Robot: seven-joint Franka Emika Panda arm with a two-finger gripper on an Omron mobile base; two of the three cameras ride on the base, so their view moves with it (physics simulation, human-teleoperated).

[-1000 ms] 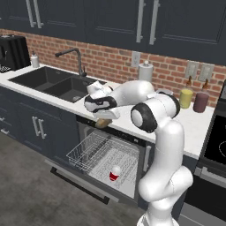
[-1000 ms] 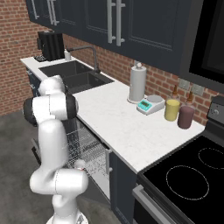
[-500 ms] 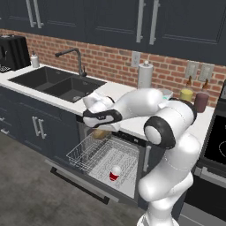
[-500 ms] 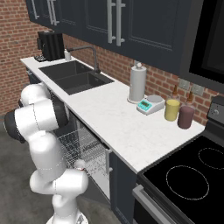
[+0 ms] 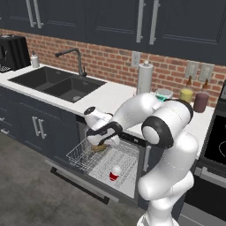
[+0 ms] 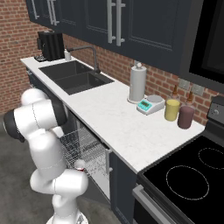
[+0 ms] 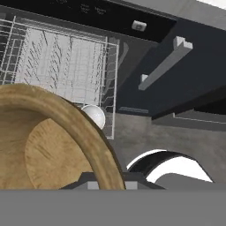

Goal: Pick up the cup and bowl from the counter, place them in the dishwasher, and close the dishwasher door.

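My gripper [image 5: 102,139] is shut on the rim of the olive-tan bowl [image 5: 99,148] and holds it low over the left part of the silver wire rack [image 5: 103,159] of the open dishwasher. The hand view has the bowl [image 7: 48,145] large at lower left, its hollow facing the camera, and the rack [image 7: 66,57] beyond it. The red cup [image 5: 114,174] lies in the rack to the right of the bowl, and its pale base [image 7: 93,115] peeks past the bowl's rim. The dishwasher door [image 5: 81,185] hangs dropped down below the rack. In the right base view my own arm hides the hand.
The white counter [image 5: 110,95] carries a paper towel roll [image 5: 145,77], a small scale [image 6: 150,105], and a yellow jar [image 6: 172,109] and a maroon jar [image 6: 186,116]. The sink [image 5: 57,84] lies to the left, the stovetop [image 6: 192,175] to the right. A dark cabinet door with a bar handle [image 7: 165,66] flanks the rack.
The arm has drawn back and come down from counter height, carrying the bowl leftward to just above the rack. The cup and the door have not moved.
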